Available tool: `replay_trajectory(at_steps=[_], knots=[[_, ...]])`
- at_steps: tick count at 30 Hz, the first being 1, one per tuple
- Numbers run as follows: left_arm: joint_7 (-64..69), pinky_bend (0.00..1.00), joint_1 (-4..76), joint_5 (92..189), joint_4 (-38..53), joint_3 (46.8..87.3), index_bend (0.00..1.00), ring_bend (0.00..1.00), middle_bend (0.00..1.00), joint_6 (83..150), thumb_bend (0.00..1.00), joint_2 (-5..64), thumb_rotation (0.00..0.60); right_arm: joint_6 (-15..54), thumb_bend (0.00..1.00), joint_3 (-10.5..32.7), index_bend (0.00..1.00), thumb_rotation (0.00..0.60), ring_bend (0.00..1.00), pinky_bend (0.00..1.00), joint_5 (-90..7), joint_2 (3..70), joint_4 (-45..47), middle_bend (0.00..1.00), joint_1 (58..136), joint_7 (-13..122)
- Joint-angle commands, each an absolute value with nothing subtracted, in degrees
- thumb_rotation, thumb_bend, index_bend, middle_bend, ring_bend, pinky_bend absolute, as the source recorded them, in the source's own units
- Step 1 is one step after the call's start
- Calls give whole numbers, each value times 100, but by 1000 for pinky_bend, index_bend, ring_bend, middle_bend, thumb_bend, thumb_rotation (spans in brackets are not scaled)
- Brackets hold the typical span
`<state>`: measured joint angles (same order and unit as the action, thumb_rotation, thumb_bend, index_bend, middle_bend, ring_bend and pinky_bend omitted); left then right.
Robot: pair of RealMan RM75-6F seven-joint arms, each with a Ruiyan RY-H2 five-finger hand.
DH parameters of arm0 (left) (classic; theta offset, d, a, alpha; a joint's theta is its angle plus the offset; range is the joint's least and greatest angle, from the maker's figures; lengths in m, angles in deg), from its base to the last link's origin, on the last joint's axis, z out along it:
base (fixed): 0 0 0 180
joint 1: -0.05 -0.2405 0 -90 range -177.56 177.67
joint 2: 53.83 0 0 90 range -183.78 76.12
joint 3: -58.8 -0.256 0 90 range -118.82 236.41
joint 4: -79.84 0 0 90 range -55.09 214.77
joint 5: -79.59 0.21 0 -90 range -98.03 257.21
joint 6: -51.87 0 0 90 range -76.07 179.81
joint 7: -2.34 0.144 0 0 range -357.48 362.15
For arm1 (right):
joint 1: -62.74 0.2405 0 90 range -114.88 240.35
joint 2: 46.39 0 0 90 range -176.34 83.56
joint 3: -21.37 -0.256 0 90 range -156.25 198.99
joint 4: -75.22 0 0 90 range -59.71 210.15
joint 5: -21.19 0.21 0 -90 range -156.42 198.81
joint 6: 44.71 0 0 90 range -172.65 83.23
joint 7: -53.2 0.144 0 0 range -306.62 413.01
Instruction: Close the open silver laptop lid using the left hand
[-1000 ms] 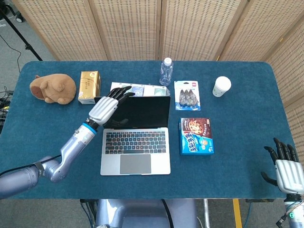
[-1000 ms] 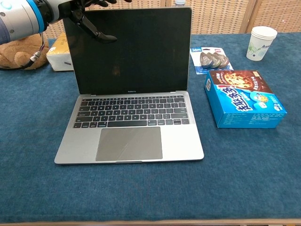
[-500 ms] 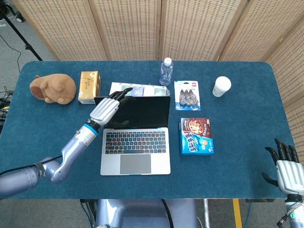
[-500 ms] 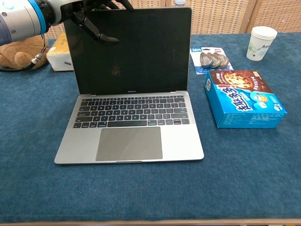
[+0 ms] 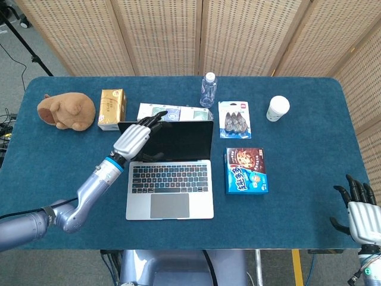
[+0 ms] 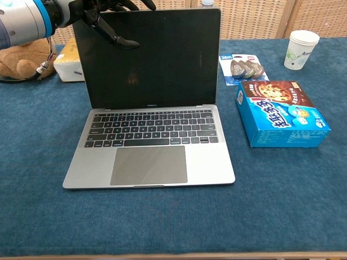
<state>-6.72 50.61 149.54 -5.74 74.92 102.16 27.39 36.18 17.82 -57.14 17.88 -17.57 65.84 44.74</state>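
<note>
Head view looks steeply down, taking in the whole table point(image 5: 53, 179). Chest view sits low and close, angled down at the table, facing the laptop point(image 6: 149, 108) both share.

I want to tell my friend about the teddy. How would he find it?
Start at the open laptop in the middle of the blue table and look toward the far left corner. Past the gold box lies the teddy, flopped on its side. It is the only soft, brown, furry thing there; everything around it is a box, packet, bottle or cup.
</note>
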Motion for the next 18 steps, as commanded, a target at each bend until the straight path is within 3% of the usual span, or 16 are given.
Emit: replay_trajectory(at_steps=[1,18], knots=[[-615,141,5039,14885,-638,7491,225,131,31,10237,251,2728,600,3620,240,1785,208,600,0,0,-5715,1787,-1761,0,6580,4472],[-396,155,5020,14680,-1210,7476,233,143,40,10168,251,2509,600,3650,240,1793,209,600,0,0,-5693,1751,-1861,0,6547,4395]])
